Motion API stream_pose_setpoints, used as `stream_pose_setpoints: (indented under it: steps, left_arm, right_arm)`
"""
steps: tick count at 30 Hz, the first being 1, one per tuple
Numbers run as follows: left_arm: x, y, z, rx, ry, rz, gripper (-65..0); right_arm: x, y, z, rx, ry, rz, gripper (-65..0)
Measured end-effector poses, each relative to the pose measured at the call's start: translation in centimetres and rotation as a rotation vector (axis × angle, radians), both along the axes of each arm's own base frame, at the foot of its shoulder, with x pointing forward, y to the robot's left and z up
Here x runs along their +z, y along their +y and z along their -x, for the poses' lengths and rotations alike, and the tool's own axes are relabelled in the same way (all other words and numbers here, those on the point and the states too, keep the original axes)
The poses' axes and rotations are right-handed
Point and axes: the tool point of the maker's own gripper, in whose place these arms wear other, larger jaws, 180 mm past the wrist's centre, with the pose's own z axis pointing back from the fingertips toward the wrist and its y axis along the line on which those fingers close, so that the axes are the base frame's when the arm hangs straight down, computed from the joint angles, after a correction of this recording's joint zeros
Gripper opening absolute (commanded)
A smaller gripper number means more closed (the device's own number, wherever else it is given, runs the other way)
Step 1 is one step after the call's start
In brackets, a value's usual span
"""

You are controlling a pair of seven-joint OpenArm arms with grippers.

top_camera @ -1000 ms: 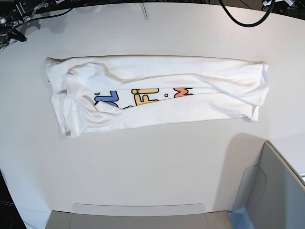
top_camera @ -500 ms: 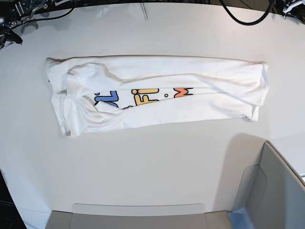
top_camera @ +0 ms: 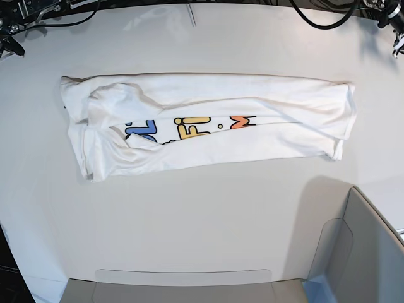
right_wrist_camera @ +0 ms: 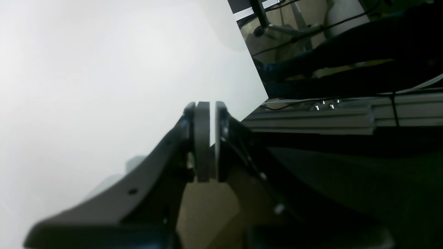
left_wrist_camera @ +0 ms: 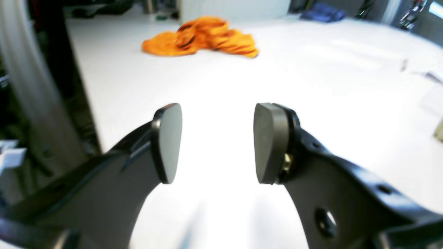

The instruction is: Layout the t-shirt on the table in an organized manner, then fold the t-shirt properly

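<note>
White cotton t-shirt with blue, yellow, orange lettering lies mid-table as long folded band on smooth white tabletop, sleeve end bunched. Left gripper spread, empty; right gripper pressed together, empty. Risk: next fold over bunched end traps wrinkles, skews stack. Grey-white plastic bin near.
</note>
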Motion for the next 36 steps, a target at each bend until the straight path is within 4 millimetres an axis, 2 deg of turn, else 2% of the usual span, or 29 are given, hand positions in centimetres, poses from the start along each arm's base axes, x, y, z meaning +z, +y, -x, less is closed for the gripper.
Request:
stream_pose_setpoints:
  steps: [4, 9, 12, 15, 16, 19, 20, 23, 27, 30, 36]
  left_arm:
    - [1.5, -1.6, -0.5, -0.001, -0.028, -0.04, -33.1]
    - [0.5, -5.5, -0.4, 0.001, -0.014, 0.0, -33.2]
    - [1.9, -6.6, -1.1, 0.0, -0.044, -0.031, -33.2]
    - [3.6, -6.6, -1.8, -0.009, -0.056, -0.067, -33.2]
    - [3.5, -6.6, -1.8, -0.009, -0.051, -0.053, -33.2]
    - [0.2, -6.6, -1.6, -0.016, 0.125, 0.114, -33.2]
    - [-0.2, -6.7, -1.3, -0.015, 0.178, 0.146, -33.2]
    - [0.6, -6.7, -0.5, -0.008, 0.243, 0.164, -33.2]
    - [-0.6, -6.9, -0.1, -0.004, 0.298, 0.225, -33.2]
    - [0.2, -6.8, -0.2, -0.003, 0.3, 0.207, -33.2]
    - [0.7, -8.3, -3.5, -0.121, 0.326, 0.175, -33.2]
  right_arm:
    - [0.0, 0.0, -0.1, 0.001, -0.003, 0.0, -61.4]
    - [0.1, -0.1, -0.1, 0.001, -0.004, 0.002, -61.4]
    - [0.2, -0.2, -0.2, -0.002, -0.008, 0.005, -61.5]
    - [0.2, -0.2, -0.1, -0.002, -0.007, 0.005, -61.5]
    - [0.2, -0.1, -0.1, -0.002, -0.007, 0.004, -61.5]
    - [0.2, -0.1, -0.1, -0.002, -0.007, 0.003, -61.5]
    - [0.3, -0.2, -0.2, -0.002, -0.007, 0.006, -61.5]
    - [0.7, -0.6, -0.3, -0.001, -0.013, 0.019, -61.5]
    - [0.7, -0.5, -0.6, -0.002, -0.021, 0.015, -61.6]
    - [0.9, -0.5, -0.8, -0.001, -0.032, 0.016, -61.6]
    - [0.9, -0.5, -0.9, 0.002, -0.029, 0.02, -61.7]
